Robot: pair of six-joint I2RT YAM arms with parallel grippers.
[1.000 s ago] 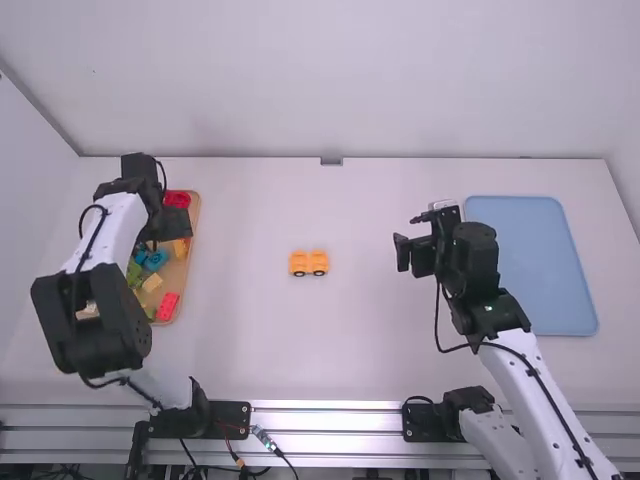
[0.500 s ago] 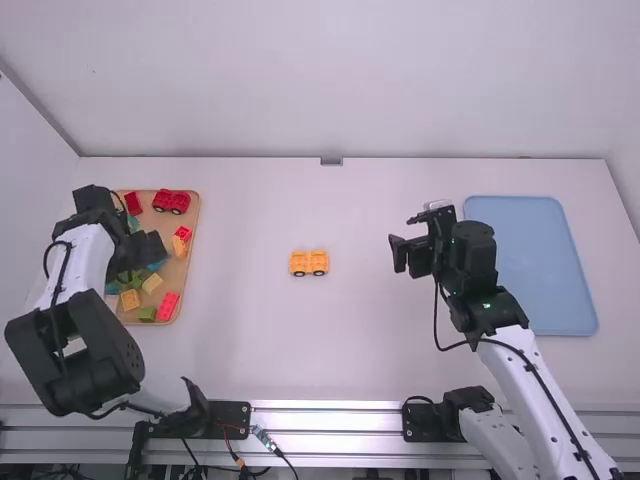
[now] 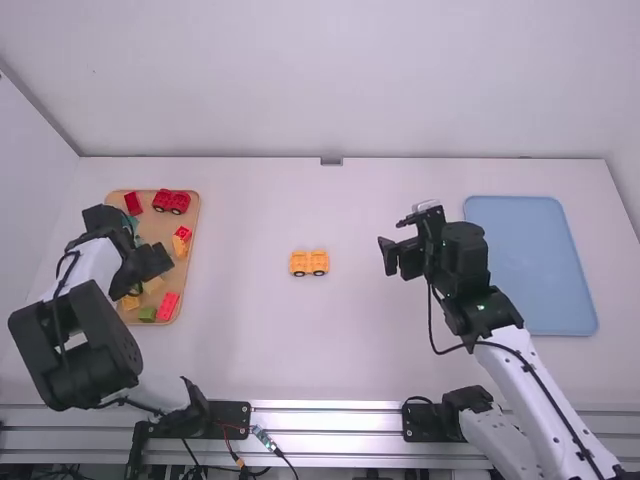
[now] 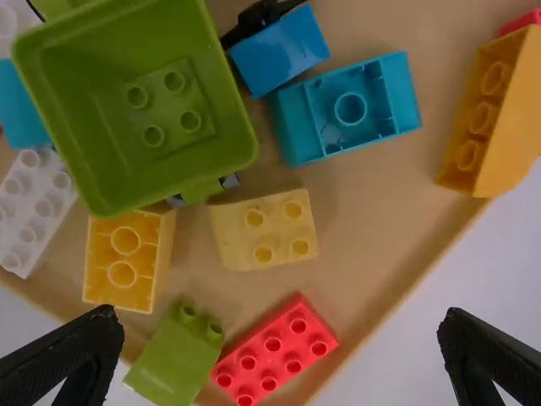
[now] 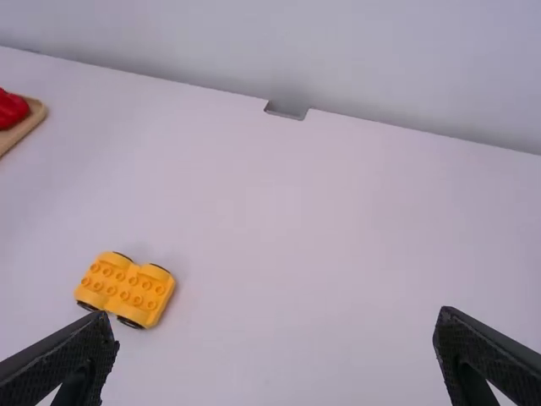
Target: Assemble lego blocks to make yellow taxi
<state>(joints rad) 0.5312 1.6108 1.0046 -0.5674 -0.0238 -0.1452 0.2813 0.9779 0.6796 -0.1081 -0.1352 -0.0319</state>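
My left gripper is over the brick tray at the left of the table; in the left wrist view the same gripper is open above the bricks. Below it lie a pale yellow brick, an overturned yellow brick and an orange-yellow brick near the tray's edge. The yellow wheeled base stands mid-table, studs up. My right gripper is over the table right of that base; in the right wrist view this gripper is open, with the wheeled base beyond its left finger.
The wooden tray also holds a red wheeled base, a green bin-shaped piece, blue pieces, a red brick, a green brick and a white brick. A blue tray lies at the right.
The left gripper first moved toward the near left, uncovering the red wheeled base, then slightly right and nearer over the tray. The right gripper has shifted a little left. The yellow wheeled base has stayed put.
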